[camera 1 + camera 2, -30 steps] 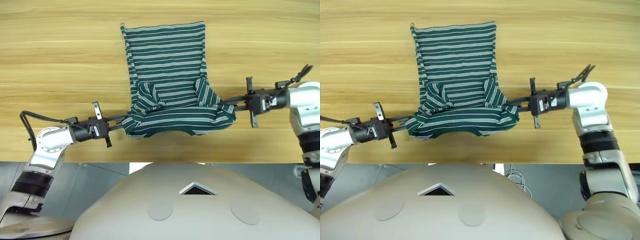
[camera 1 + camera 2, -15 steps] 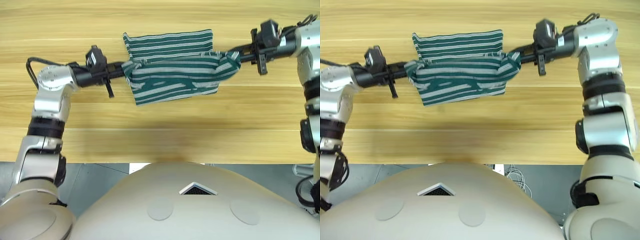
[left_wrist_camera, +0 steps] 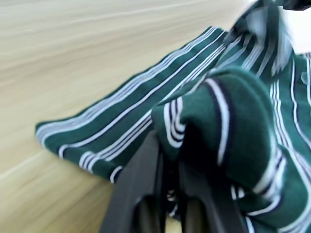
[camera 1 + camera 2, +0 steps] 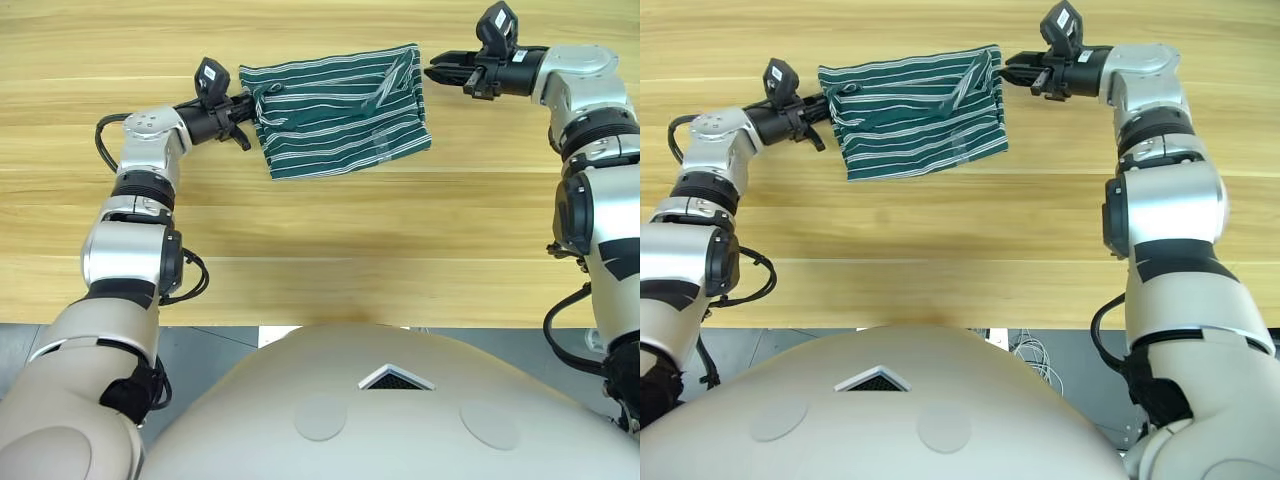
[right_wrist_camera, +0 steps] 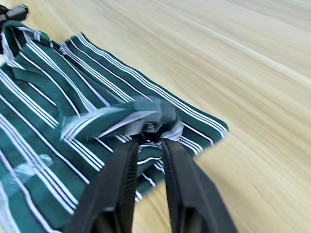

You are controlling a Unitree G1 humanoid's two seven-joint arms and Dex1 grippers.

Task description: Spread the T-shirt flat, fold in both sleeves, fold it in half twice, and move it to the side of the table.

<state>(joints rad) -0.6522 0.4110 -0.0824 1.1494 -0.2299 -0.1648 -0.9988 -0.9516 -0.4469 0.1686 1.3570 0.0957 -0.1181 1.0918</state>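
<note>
Green with thin white stripes, the T-shirt (image 4: 340,110) lies folded into a rough rectangle on the far part of the wooden counter (image 4: 300,220), its edges slightly askew to the planks and a narrow band of cloth creased diagonally across its right portion. At the shirt's left edge the left gripper (image 4: 248,106) is clamped on a bunched wad of the fabric; in the left wrist view the cloth humps over the dark fingers (image 3: 138,187) and spreads out flat on the wood beyond them. The right gripper (image 4: 431,70) sits at the shirt's upper right corner, level with the counter and pointing towards the left arm. In the right wrist view a raised, blurred fold of cloth lies right at its tip, but I cannot tell whether it grips that fold or merely touches it.
</note>
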